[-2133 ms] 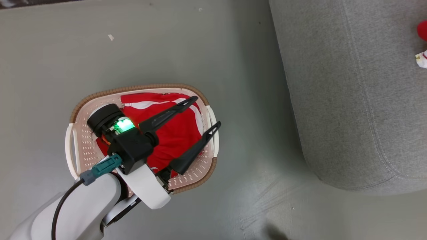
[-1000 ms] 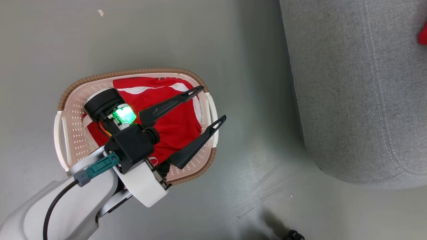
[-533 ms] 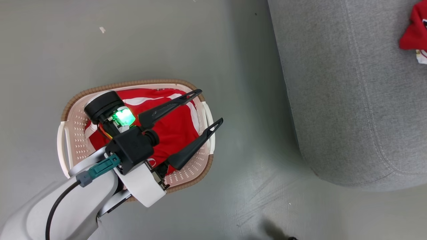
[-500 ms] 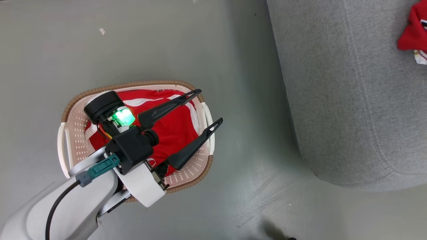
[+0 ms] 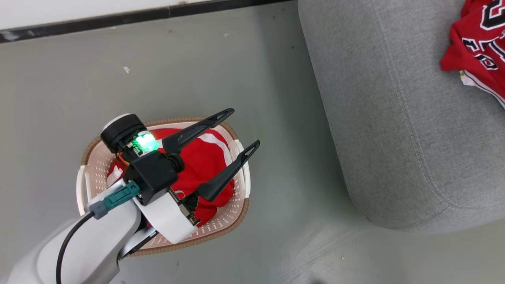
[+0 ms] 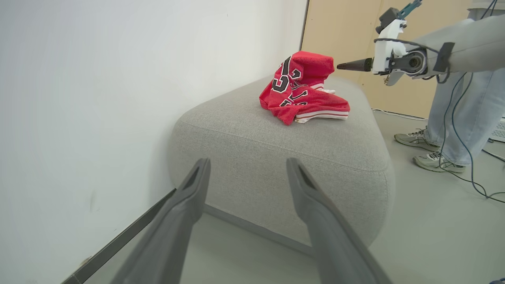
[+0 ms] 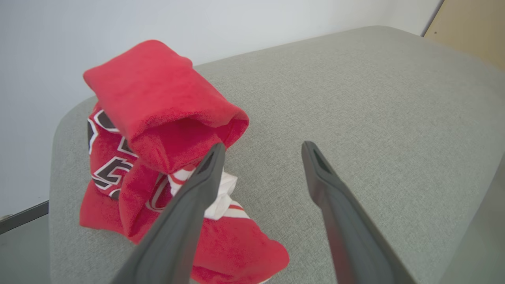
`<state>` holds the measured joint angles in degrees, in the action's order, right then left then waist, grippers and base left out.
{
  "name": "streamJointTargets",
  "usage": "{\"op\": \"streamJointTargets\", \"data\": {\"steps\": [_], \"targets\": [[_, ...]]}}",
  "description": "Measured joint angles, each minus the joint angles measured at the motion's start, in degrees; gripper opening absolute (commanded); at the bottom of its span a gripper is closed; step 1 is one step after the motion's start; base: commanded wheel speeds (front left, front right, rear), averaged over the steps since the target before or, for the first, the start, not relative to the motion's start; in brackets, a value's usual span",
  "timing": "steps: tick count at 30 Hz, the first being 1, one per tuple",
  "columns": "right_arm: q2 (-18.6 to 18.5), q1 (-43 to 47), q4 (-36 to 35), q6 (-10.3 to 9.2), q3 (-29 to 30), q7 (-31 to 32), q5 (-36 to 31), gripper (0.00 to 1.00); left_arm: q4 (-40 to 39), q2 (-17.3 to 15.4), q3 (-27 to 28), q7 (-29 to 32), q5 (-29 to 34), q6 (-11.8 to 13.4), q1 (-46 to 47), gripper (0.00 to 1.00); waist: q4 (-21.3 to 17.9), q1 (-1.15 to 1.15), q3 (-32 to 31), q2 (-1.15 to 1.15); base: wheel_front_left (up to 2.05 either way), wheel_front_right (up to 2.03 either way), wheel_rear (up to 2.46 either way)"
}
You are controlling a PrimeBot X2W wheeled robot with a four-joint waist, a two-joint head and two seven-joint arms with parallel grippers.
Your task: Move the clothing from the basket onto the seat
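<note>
Above the basket [image 5: 221, 232], my left gripper [image 5: 245, 126] hangs with jaws spread wide and empty over the red garment [image 5: 205, 157] inside it, while my right gripper [image 7: 264, 145], jaws likewise apart, stands beside the jersey [image 5: 477, 43] on the seat [image 5: 394, 118], so the second pickup likely calls for lowering left to pinch cloth.

The left gripper [image 5: 245, 126] is being seen as two long, dark, tapering fingers [image 5: 197, 132] with slotted tips — the right gripper [image 7: 264, 145] is being shown alike. Behind the left fingers a black block [image 5: 152, 173] is being lit by a green lamp [image 5: 145, 142]; further back, a teal plug [image 5: 120, 196] and black cable [image 5: 65, 248] are being carried on a pale grey forearm [image 5: 86, 244].
</note>
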<state>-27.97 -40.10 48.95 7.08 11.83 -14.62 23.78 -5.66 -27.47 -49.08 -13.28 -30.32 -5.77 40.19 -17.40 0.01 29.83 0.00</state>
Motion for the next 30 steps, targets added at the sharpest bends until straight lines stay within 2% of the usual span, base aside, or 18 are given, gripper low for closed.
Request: {"op": "streamJointTargets", "data": {"steps": [13,30], "targets": [[-1.8,1.9,-9.6,0.0,-1.4,0.0,0.0,1.0,2.6,0.9,2.5,-0.9,-1.9,1.2,-4.1,1.0,0.3,0.0,-6.3,0.0,0.0,0.0,0.0],[1.2,5.7,-20.3,0.0,-8.7,0.0,0.5,1.0,5.5,2.7,7.8,-1.2,-5.1,4.7,-10.8,1.0,3.1,0.0,-14.6,0.0,0.0,0.0,0.0]]}}
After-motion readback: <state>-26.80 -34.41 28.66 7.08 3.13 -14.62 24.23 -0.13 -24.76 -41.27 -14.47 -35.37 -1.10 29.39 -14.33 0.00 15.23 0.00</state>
